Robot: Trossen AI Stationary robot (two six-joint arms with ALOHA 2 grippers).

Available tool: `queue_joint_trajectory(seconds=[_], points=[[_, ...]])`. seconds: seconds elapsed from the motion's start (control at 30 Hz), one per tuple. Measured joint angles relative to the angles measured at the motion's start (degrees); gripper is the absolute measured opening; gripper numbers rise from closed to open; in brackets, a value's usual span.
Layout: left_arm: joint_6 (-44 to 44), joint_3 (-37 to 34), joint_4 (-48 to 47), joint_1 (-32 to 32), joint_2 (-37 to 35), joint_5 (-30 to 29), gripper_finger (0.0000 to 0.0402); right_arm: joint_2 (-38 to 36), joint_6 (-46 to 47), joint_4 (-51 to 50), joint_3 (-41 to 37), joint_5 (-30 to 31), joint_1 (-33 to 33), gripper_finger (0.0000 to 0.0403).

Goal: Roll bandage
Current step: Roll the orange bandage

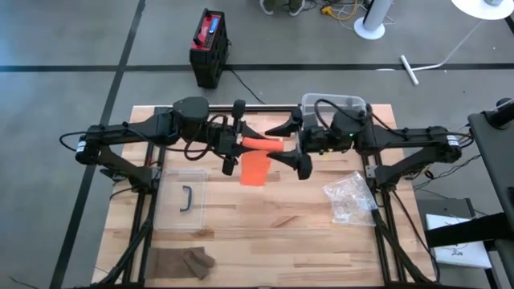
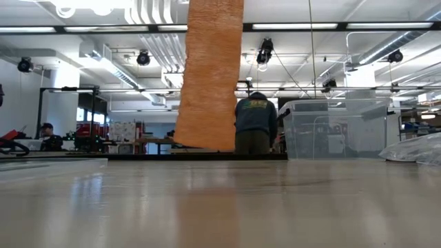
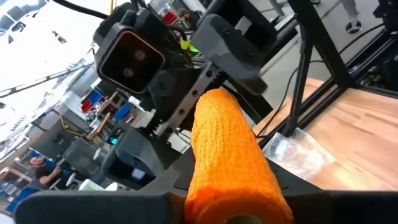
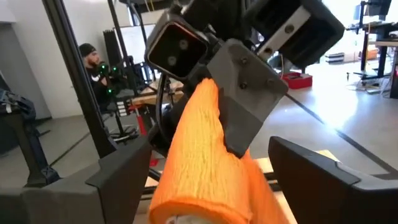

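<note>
Orange bandage (image 1: 259, 145) roll held mid-air above the tabletop (image 1: 265, 241) centre, loose tail hanging down. Left gripper (image 1: 234, 144) fingers pinch the roll's left end. Right gripper (image 1: 294, 146) sits at the roll's right end, fingers (image 4: 118, 174) spread on either side of it. Clear bin (image 1: 335, 104) far right, plastic bag (image 1: 350, 197) right.

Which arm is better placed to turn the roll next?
Left, probably. The left claw is shut on one end of the bandage, while the right claw stands open around the other end, so it would have to close first.
</note>
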Motion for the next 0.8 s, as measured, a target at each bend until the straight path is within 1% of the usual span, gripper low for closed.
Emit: queue_joint_trajectory(seconds=[0.17,0.3,0.5,0.67,0.8], points=[[1.1,0.0,-0.1,0.0,-0.1,-4.0,0.0061,1.1,0.0,-0.1,0.9,0.0,0.0,0.0317],[3.9,0.0,-0.7,0.0,-0.1,-4.5,0.007,1.5,2.2,0.1,1.0,0.0,0.0,0.0306],[8.2,0.0,-0.6,-0.2,-0.1,-4.6,0.0069,1.7,7.4,0.5,1.0,0.0,0.0,0.0279],[8.6,0.0,-0.3,-0.2,-0.2,-4.6,0.0063,1.7,9.6,0.8,1.0,0.2,0.0,0.0253],[8.5,0.0,-0.3,-0.3,-0.2,-4.6,0.0072,1.7,9.7,1.0,1.0,0.5,0.0,0.0228]])
